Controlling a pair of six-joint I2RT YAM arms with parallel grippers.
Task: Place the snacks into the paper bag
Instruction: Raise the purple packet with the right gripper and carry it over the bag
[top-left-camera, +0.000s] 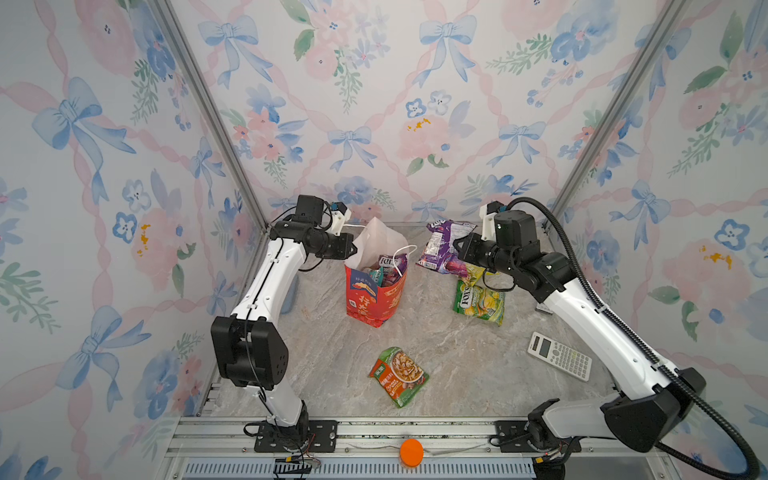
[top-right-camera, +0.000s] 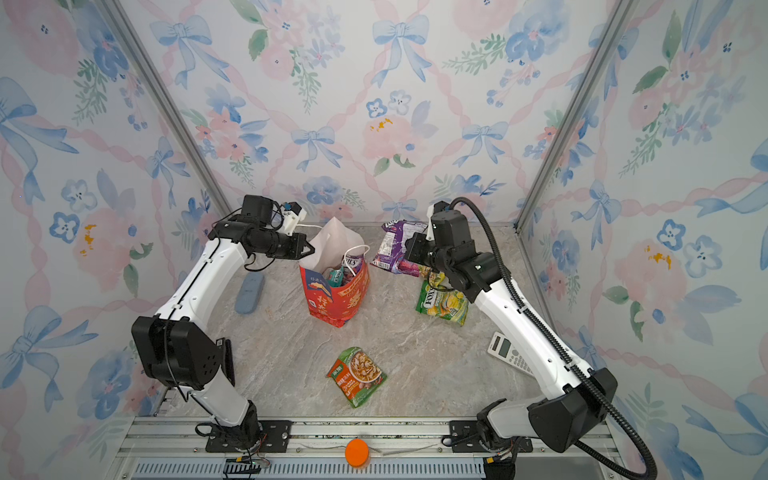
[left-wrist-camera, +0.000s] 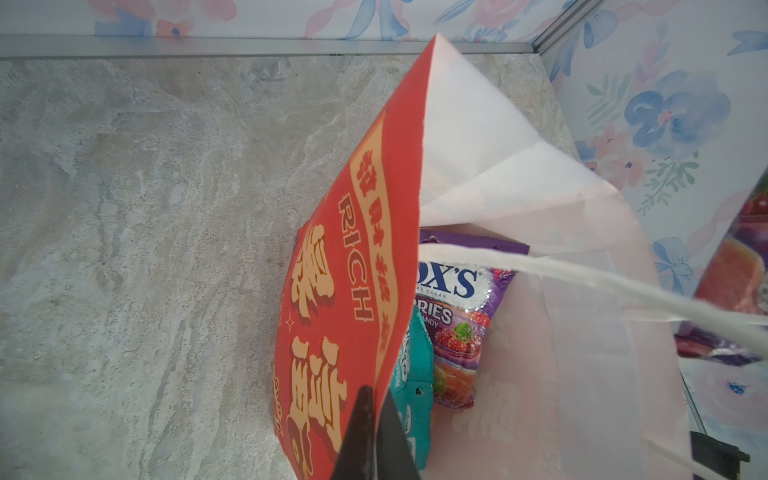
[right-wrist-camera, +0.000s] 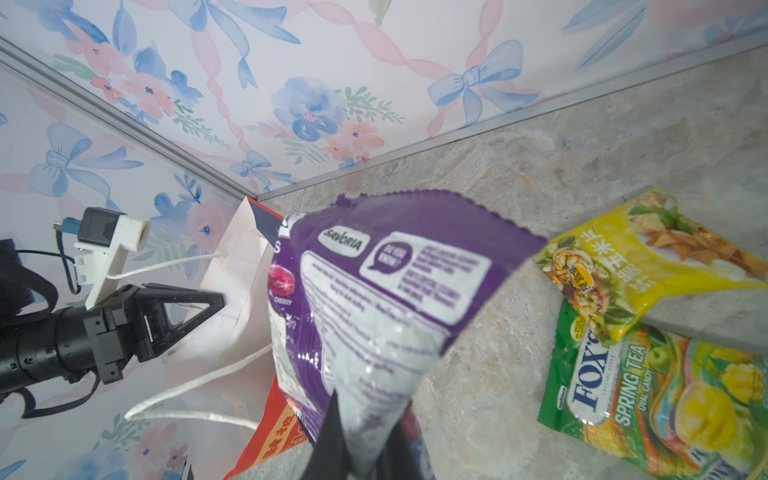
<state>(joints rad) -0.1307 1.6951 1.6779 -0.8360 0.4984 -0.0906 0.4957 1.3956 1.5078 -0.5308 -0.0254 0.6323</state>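
Note:
The red paper bag (top-left-camera: 374, 303) (top-right-camera: 340, 299) stands upright at mid-table, and my left gripper (top-left-camera: 351, 250) (left-wrist-camera: 374, 392) is shut on its rim, holding the mouth open. Inside lie a purple FOX'S packet (left-wrist-camera: 461, 299) and a teal packet (left-wrist-camera: 415, 365). My right gripper (top-left-camera: 459, 249) (right-wrist-camera: 361, 411) is shut on a purple packet (top-left-camera: 442, 245) (right-wrist-camera: 386, 291), which hangs in the air just right of the bag. Below it on the table lie a yellow packet (right-wrist-camera: 648, 257) and a green FOX'S packet (top-left-camera: 478, 301). A green-orange packet (top-left-camera: 399, 376) lies near the front.
A white calculator (top-left-camera: 559, 355) lies at the right, partly under my right arm. A grey-blue oblong object (top-right-camera: 249, 295) lies at the left by my left arm. An orange disc (top-left-camera: 411, 452) sits on the front rail. Floral walls close in three sides.

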